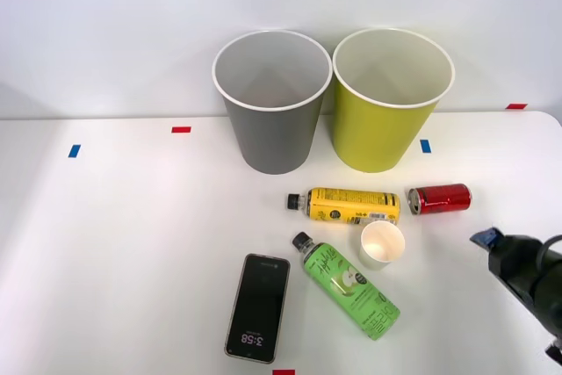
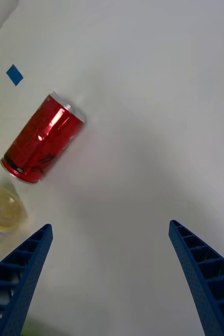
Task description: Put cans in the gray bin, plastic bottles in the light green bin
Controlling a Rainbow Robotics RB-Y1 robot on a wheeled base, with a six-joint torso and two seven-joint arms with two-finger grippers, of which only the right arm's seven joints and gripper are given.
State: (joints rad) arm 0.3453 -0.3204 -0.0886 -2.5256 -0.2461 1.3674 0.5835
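The right gripper (image 2: 110,278) hovers over the white worktop (image 1: 114,243), jaws wide and empty; the red can (image 1: 439,198) lies on its side near the light green bin (image 1: 386,116), beside the yellow-label bottle (image 1: 347,205).

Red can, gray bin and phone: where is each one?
red can (image 1: 439,198): front view, middle of its side.
gray bin (image 1: 274,136): front view, outer wall.
phone (image 1: 258,307): front view, middle of its screen.
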